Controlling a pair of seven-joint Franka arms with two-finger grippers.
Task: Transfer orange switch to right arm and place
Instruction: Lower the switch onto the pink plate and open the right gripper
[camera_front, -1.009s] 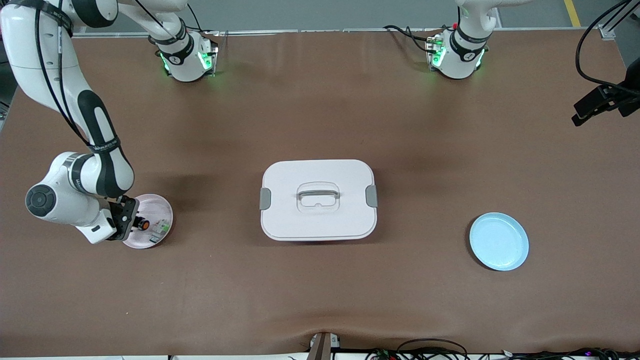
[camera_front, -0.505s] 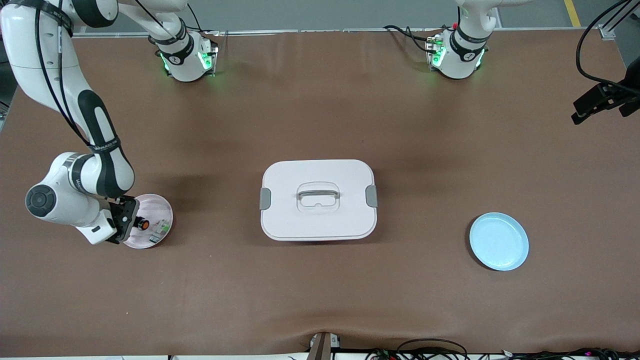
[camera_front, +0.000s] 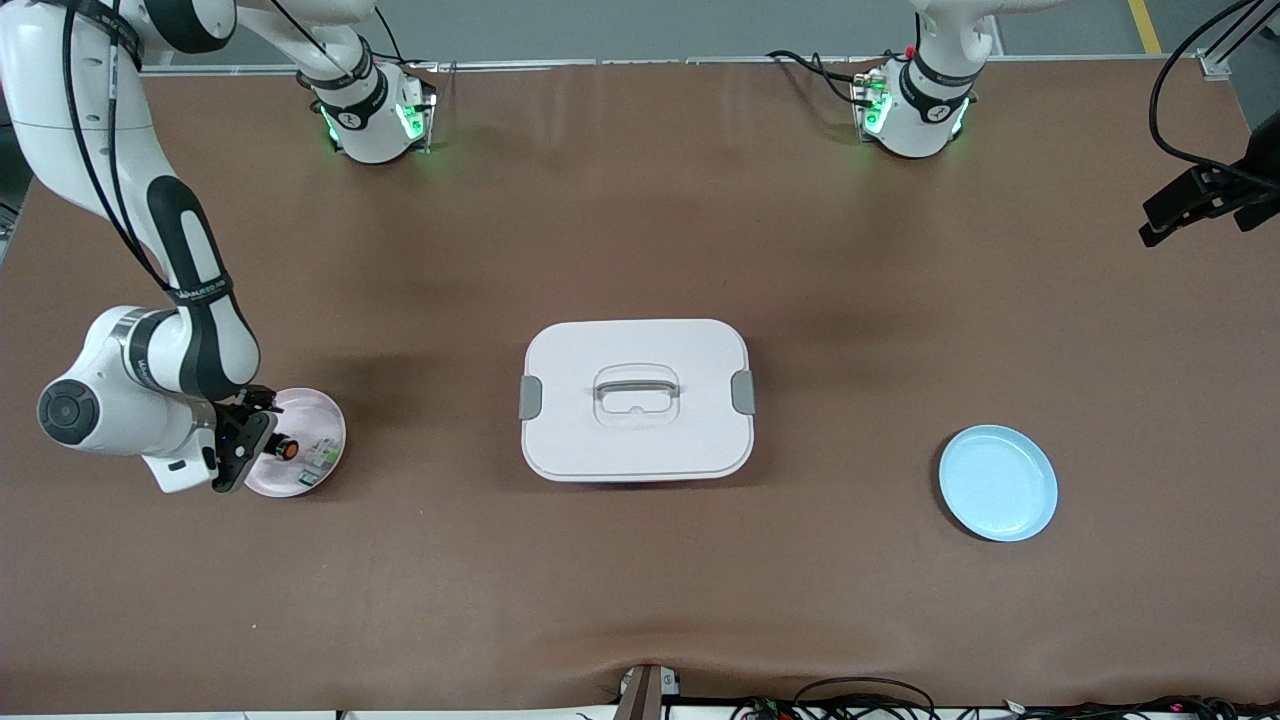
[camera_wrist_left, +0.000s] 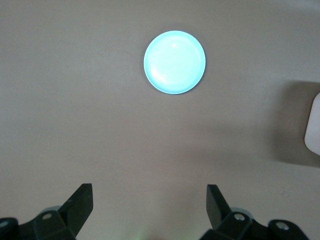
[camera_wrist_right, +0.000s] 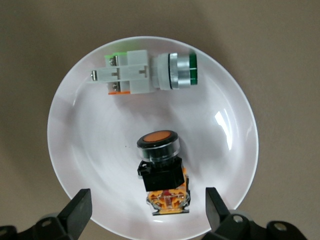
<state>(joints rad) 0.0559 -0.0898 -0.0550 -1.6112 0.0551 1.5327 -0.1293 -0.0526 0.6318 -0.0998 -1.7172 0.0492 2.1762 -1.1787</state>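
1. Two white jointed arms: the right arm (camera_front: 150, 350) reaches down to the worktop (camera_front: 640, 580). The left arm waits high above it.
2. Two tools. The right tool (camera_wrist_right: 148, 200) hangs over the pink plate, spread wide, one finger (camera_wrist_right: 80, 205) on each side of the switch and touching neither it nor the plate. The left tool (camera_wrist_left: 149, 200) is also spread wide and empty, over bare worktop.
3. Two round shallow plates: a pale pink one (camera_front: 325, 415) at nine o'clock of the box in the front view, and a light blue one (camera_front: 998, 483) at four o'clock of the box, with nothing on it.
4. Two small push-button parts on the pink plate. The stubby black orange switch with a round orange button end (camera_front: 288, 449) lies on its side near the middle of the plate. A green-white switch with a green cap (camera_front: 320, 456) lies at its three o'clock, close by but apart.
5. One white rectangular plastic box, lid on, with grey side clips and a recessed handle (camera_front: 637, 400), sits at mid-worktop, between the two plates.
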